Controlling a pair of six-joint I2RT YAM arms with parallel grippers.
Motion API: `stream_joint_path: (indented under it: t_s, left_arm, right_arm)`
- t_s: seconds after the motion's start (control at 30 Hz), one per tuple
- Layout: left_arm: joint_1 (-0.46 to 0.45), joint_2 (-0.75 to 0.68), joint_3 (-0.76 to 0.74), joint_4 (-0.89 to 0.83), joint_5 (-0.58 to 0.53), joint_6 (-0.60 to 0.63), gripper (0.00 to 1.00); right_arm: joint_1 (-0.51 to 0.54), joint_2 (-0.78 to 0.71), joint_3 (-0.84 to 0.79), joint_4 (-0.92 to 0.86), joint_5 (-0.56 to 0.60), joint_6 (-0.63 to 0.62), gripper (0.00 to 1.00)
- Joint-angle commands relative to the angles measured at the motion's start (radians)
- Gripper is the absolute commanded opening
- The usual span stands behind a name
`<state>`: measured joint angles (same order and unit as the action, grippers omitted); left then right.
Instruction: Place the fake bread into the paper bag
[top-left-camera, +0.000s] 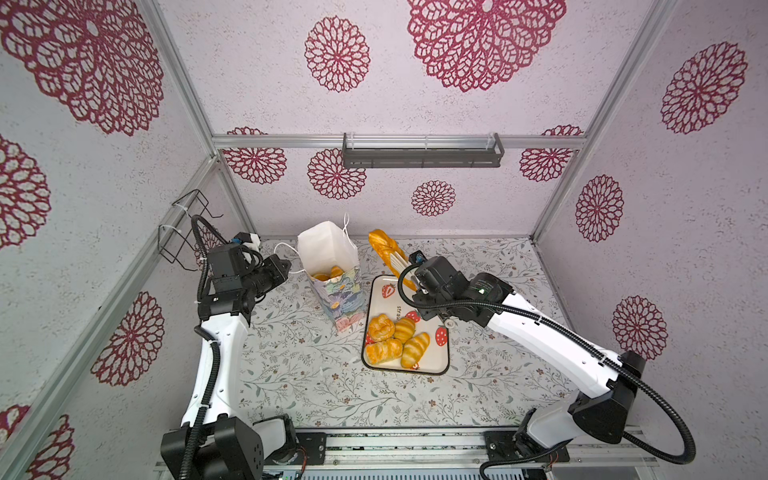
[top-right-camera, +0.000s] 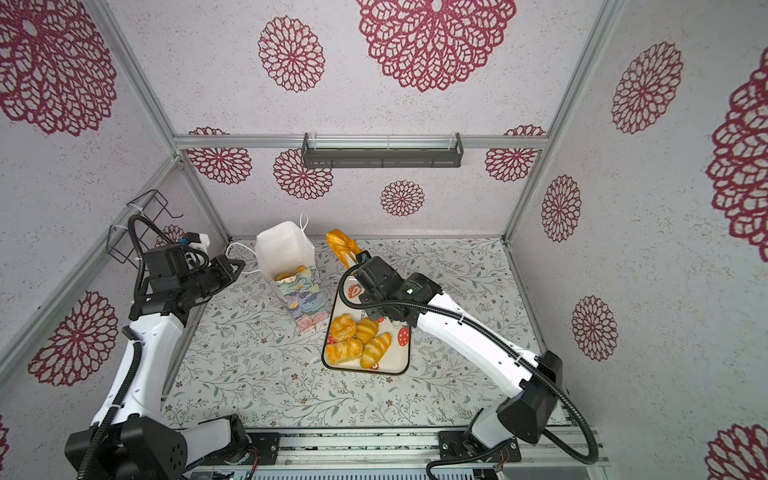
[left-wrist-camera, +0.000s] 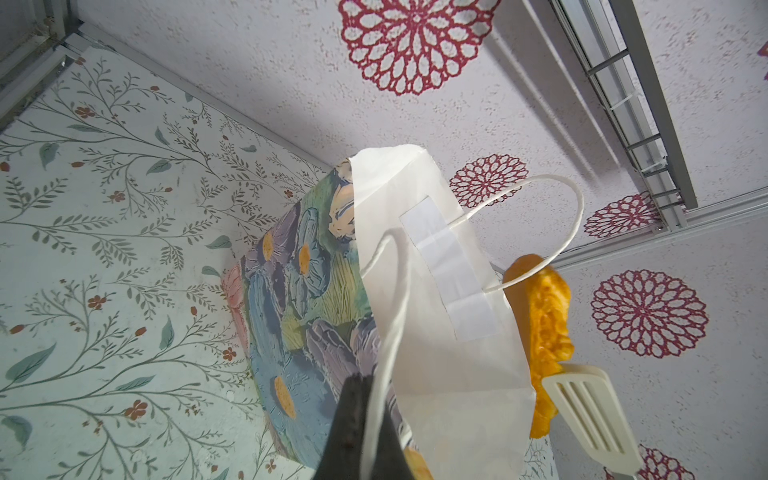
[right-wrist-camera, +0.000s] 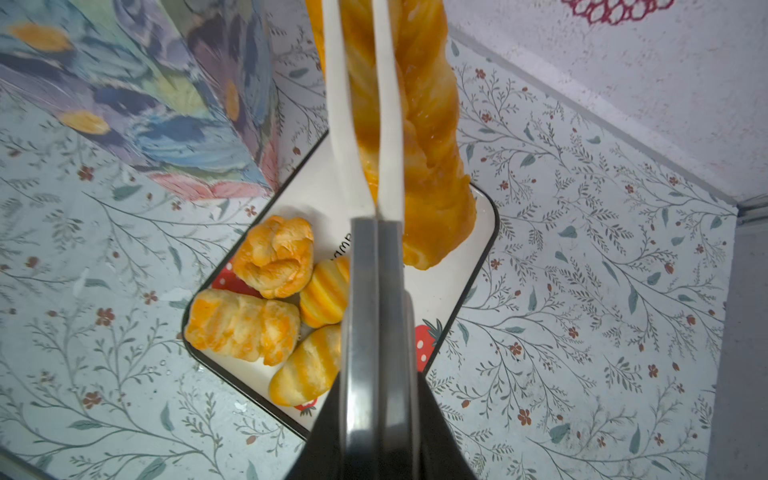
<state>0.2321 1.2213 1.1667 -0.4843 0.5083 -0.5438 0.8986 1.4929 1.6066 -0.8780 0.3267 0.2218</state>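
The paper bag stands upright at the back of the table, white inside and painted with flowers outside. A few pieces of fake bread lie in its bottom. My left gripper is shut on its white cord handle, to the bag's left. My right gripper is shut on a pair of tongs. Their white blades clamp the long braided loaf, which is raised and tilted just right of the bag's mouth.
The strawberry-printed tray lies right of the bag with several pastries at its near end. A black wire basket hangs on the left wall. A grey shelf is fixed to the back wall.
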Motion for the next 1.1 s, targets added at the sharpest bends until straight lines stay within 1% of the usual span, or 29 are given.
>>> stream_joint_path:
  t_s: [0.0,0.47,0.63,1.07]
  left_arm:
    - [0.01,-0.006,-0.006,0.015,0.001,0.002,0.0]
    - [0.01,-0.005,-0.006,0.016,0.004,0.0,0.0]
    - [0.01,-0.007,-0.006,0.015,0.003,0.0,0.0]
    - [0.009,-0.009,-0.007,0.015,0.002,0.001,0.0]
  right_arm:
    - [0.015,-0.048,0.073,0.017,-0.009,0.023,0.2]
    - [0.073,0.003,0.271,0.028,-0.051,0.002,0.2]
    - [0.094,0.05,0.359,0.033,-0.055,-0.019,0.2]
    - [0.129,0.209,0.586,0.047,-0.132,-0.048,0.2]
